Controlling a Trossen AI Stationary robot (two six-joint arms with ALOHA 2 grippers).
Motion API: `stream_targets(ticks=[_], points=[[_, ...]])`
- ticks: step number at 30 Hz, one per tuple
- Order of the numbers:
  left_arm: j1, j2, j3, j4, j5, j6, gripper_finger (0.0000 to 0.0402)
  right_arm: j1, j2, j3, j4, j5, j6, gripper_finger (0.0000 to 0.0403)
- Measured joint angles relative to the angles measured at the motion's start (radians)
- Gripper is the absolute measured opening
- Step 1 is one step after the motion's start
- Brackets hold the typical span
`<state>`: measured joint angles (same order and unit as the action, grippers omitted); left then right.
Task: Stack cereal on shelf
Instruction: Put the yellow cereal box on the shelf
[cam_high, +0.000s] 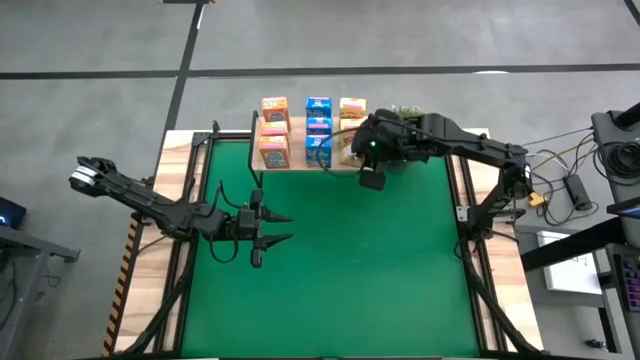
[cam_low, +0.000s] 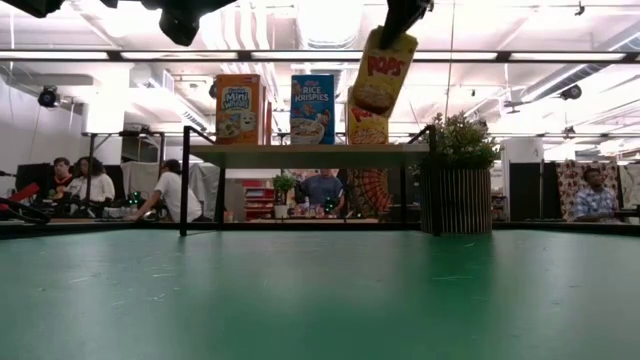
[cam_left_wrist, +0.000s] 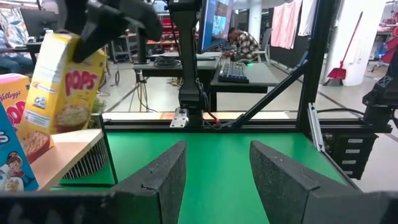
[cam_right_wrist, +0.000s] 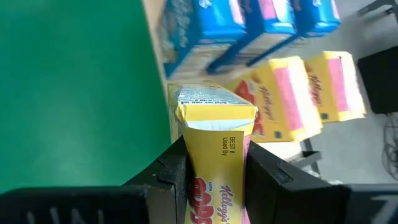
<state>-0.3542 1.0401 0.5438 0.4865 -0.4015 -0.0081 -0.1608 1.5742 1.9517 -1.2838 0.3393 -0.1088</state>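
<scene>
The shelf (cam_high: 297, 167) stands at the mat's far edge and carries rows of orange (cam_high: 273, 130), blue (cam_high: 318, 128) and yellow (cam_high: 352, 108) cereal boxes. The low view shows an orange box (cam_low: 240, 108), a blue box (cam_low: 312, 108) and a yellow box (cam_low: 370, 130) upright on the board (cam_low: 300, 155). My right gripper (cam_high: 365, 150) is over the shelf's right end, shut on a yellow cereal box (cam_low: 385, 70). My left gripper (cam_high: 283, 228) hovers open over the mat's left half, touching nothing (cam_left_wrist: 214, 174). My right gripper (cam_right_wrist: 214, 168) pinches the yellow box between its two fingers (cam_right_wrist: 177, 168), on opposite faces near its upper end (cam_low: 400, 40). It comes from above. The box hangs tilted below the fingers. Whether its lower end (cam_low: 360, 105) touches the yellow box behind it, I cannot tell.
A potted plant in a slatted pot (cam_low: 462, 170) stands just right of the shelf. Green mat (cam_high: 350, 270) lies open in front of the shelf. Cables and gear (cam_high: 570, 185) sit off the table's right side. People (cam_low: 170, 190) sit at desks in the room behind.
</scene>
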Motion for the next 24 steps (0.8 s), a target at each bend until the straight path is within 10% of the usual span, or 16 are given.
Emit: stream_targets(ticks=[24], points=[[0.001,-0.007,0.0,0.097,-0.001,0.146,0.0159,-0.056,0.001,-0.058,0.068,-0.051,-0.139,0.0101]])
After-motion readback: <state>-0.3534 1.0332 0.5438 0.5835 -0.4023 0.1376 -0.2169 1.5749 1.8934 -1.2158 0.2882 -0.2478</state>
